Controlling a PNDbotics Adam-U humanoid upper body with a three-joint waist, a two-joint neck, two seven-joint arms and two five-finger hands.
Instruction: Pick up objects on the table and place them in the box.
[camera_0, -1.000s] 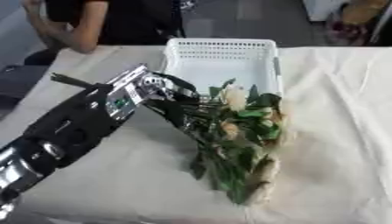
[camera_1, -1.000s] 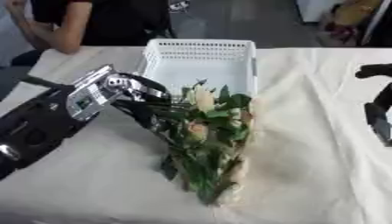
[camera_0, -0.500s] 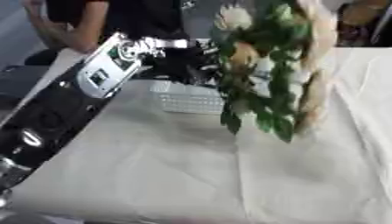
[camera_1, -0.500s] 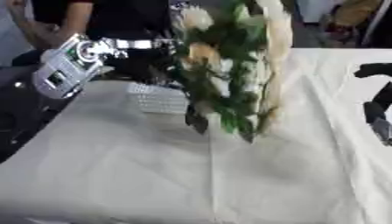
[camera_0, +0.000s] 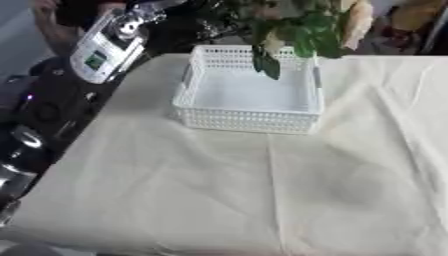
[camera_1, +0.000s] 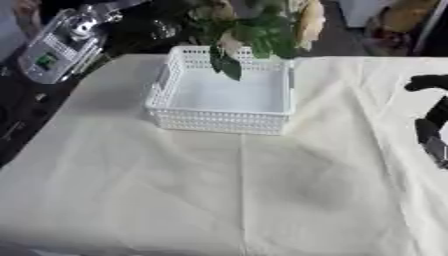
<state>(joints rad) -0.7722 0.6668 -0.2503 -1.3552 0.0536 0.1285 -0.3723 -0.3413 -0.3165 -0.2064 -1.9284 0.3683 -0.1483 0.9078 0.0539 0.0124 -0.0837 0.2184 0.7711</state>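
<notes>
The left arm (camera_0: 96, 50) reaches up past the top edge, its hand blurred, grip impossible to judge. The bouquet (camera_0: 297, 30) hangs above the white basket (camera_0: 249, 117), tops cut off. The right hand (camera_1: 430, 120) rests at the right edge, fingers unclear.

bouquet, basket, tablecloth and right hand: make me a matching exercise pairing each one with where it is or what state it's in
Column 1:
1. bouquet
2. white basket
3. tablecloth
4. right hand

Column 2:
A. at the right edge of the right eye view
B. covers the table, creased
C. held up in the air above the basket
D. stands on the table with nothing inside

Pairs: 1-C, 2-D, 3-B, 4-A
</notes>
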